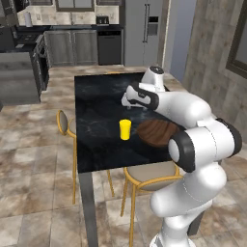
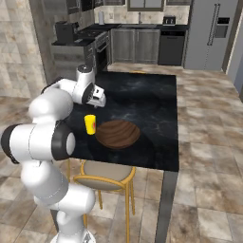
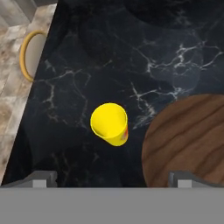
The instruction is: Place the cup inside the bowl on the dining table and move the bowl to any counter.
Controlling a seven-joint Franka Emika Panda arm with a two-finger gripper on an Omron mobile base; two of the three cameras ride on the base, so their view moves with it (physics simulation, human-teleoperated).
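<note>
A small, bright-yellow cylindrical cup (image 1: 125,129) (image 2: 90,124) (image 3: 110,124) without a handle is standing upright on the large rectangular dining table with a glossy black marble-veined top (image 1: 96,111) (image 2: 152,104) (image 3: 109,57), its open mouth facing up and its interior showing empty in the hand view. A wide, shallow, round dark-brown wooden bowl with visible grain (image 1: 155,132) (image 2: 117,134) (image 3: 188,140) is sitting flat on the same tabletop just beside the cup, the two apart with a narrow strip of black marble between them. Both are lying toward the table's near end. A black stone-look kitchen counter over grey cabinets (image 1: 72,27) (image 2: 137,26) is running along the far wall, well apart from the table.
</note>
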